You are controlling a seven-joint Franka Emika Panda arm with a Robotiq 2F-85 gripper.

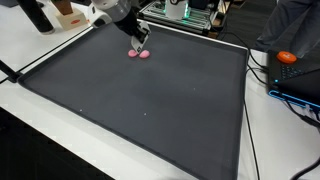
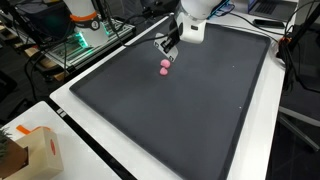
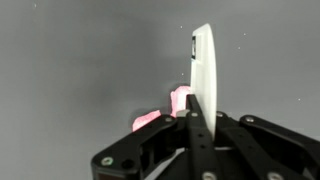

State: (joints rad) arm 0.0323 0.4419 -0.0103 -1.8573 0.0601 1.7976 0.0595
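Observation:
My gripper (image 3: 190, 112) is shut on a thin white flat object (image 3: 202, 65) that sticks out past the fingertips. Two small pink objects lie on the dark mat just beyond and beside the fingers. In both exterior views the gripper (image 1: 138, 38) (image 2: 168, 50) hangs low over the far part of the black mat (image 1: 150, 100) (image 2: 190, 110), right above the pink objects (image 1: 139, 53) (image 2: 165, 67). I cannot tell whether the white object touches the pink ones.
The mat lies on a white table. An orange object (image 1: 287, 57) sits on a black device with cables at one side. A cardboard box (image 2: 30, 150) stands near a table corner. A rack with green lights (image 2: 85, 40) stands behind the mat.

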